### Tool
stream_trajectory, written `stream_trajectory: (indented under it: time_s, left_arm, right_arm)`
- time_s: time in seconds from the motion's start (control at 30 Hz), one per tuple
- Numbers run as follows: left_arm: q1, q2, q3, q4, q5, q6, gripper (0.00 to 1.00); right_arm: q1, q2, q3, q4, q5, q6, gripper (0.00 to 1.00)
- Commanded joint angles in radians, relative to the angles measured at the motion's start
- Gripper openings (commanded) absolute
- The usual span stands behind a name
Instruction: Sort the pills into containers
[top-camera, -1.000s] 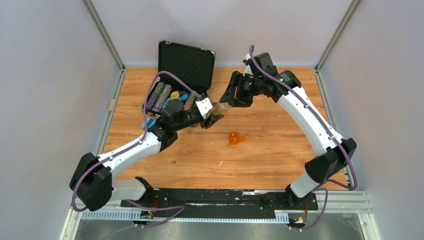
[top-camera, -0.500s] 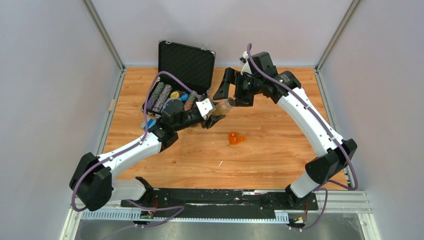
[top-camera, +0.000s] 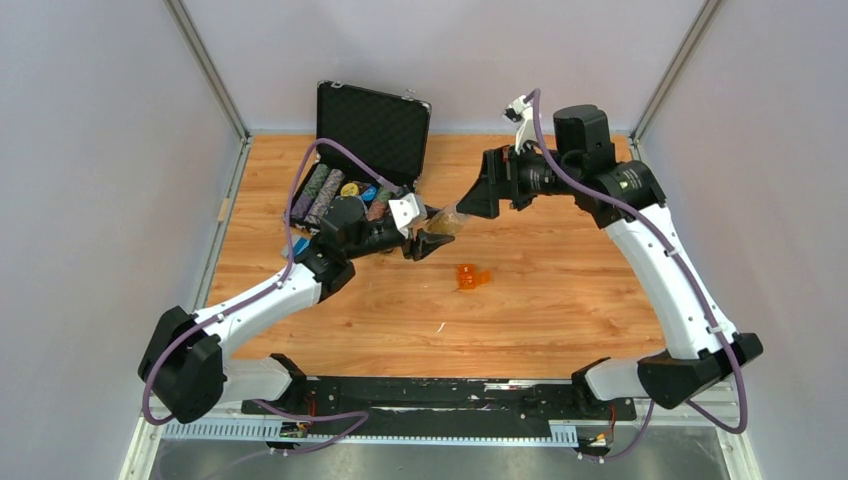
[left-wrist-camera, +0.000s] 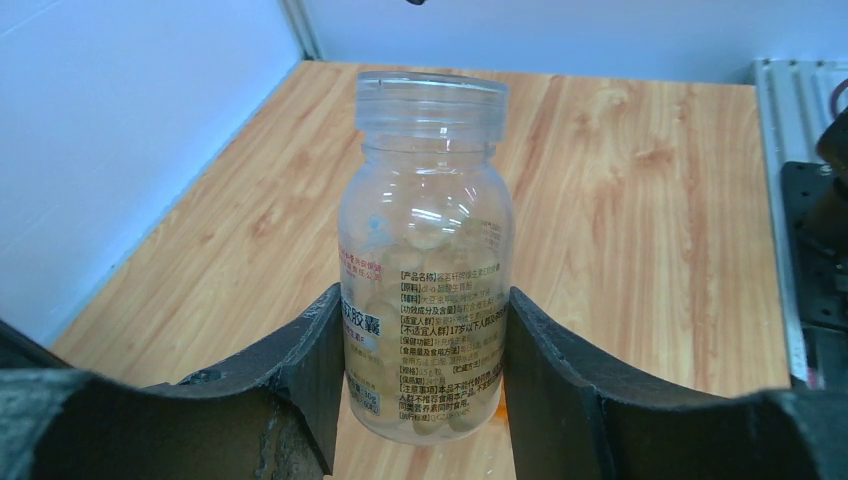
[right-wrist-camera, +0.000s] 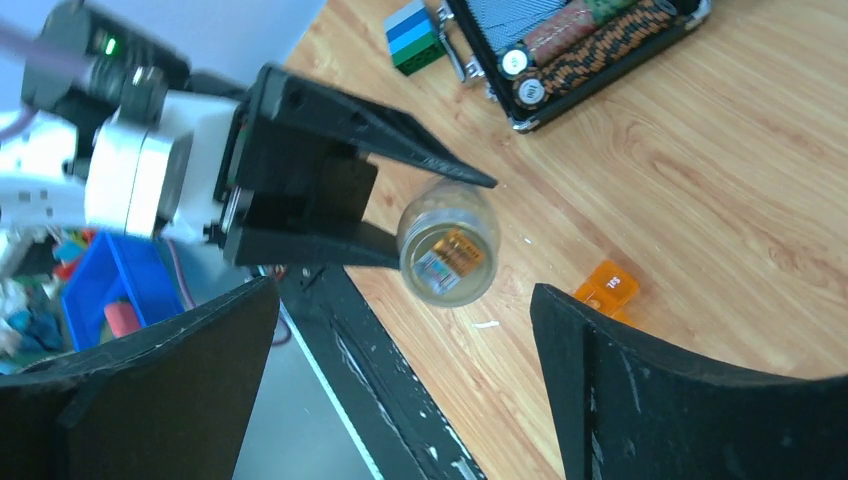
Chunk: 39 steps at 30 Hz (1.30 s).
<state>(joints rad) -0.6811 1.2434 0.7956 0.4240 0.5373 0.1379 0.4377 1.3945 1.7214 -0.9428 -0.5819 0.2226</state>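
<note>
Top external is showing a wooden table (top-camera: 560, 300) inside pale walls (top-camera: 90, 150). Right of the black case (top-camera: 372, 125), the left gripper (top-camera: 428, 230) is pinching a pill bottle (top-camera: 447, 220) and the right gripper (top-camera: 475, 198) is gaping wide. The containers (top-camera: 468, 277) are still about where they were.

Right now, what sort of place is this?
Probably a robot test bench: left arm and right arm bolted at the near edge of a wooden table, plain grey walls boxing it in, left hand holding a pill bottle.

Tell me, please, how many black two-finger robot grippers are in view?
2. The left gripper grips the clear plastic pill bottle above the wooden table; the right gripper stands open facing the bottle's mouth, not touching it. None appears hidden.
</note>
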Motion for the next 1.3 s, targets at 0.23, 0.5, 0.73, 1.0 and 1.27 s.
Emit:
stream_trajectory:
  time_s: [0.23,0.5,0.73,1.0,1.27]
  left_arm:
    - [0.026,-0.01,0.125,0.029,0.325,-0.156,0.0]
    - [0.026,-0.006,0.149,0.02,0.367,-0.158,0.0]
    - [0.026,0.004,0.158,0.015,0.364,-0.158,0.0]
    - [0.026,0.015,0.167,-0.002,0.354,-0.148,0.0]
    - [0.026,0.032,0.182,-0.003,0.345,-0.139,0.0]
  right_arm:
    - [0.006,-0.124,-0.042,-0.001,-0.199,-0.405,0.99]
    - [0.006,-0.092,-0.02,-0.039,-0.233,-0.444,0.9]
    - [0.006,-0.075,-0.018,-0.051,-0.24,-0.447,0.84]
    - [0.007,-0.068,-0.025,-0.031,-0.229,-0.42,0.74]
    - [0.014,-0.062,-0.034,-0.016,-0.227,-0.389,0.6]
